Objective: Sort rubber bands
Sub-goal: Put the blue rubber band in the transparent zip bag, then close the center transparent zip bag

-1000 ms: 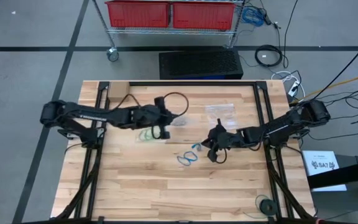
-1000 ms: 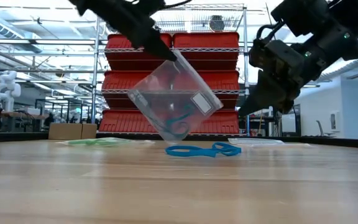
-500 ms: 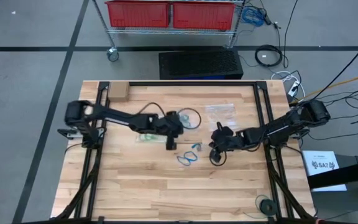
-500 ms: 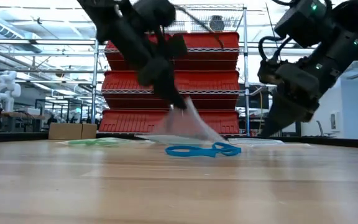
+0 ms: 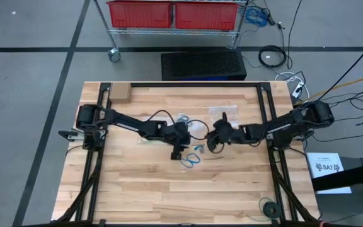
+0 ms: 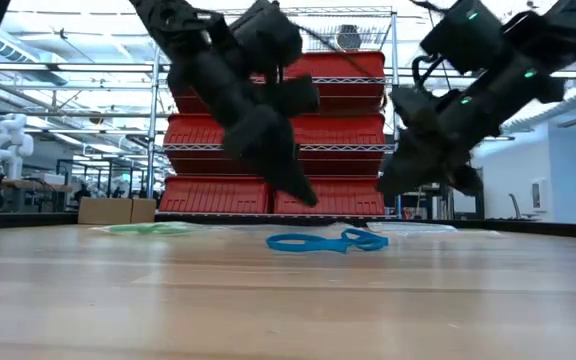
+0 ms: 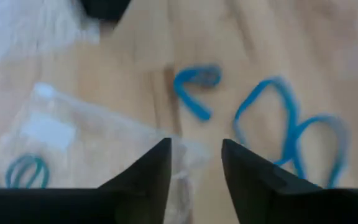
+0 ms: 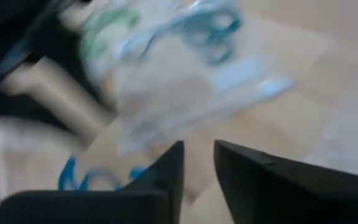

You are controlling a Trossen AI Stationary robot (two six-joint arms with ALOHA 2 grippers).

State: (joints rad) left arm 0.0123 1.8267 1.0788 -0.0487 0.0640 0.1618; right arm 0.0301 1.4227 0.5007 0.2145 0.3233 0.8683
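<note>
Left gripper hangs mid-worktop, jaws parted and empty, clear bag with a teal band lying beneath. Blue rubber bands lie loose just right of it. Right gripper beside them, jaws slightly apart, nothing held; likely next: grip the clear bag's edge.

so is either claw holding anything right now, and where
Nothing is held. The left claw stands open above a clear bag lying on the table; the right claw is open too, with nothing between its fingers.

Pale wood table, matt; clear glossy plastic bag
</note>
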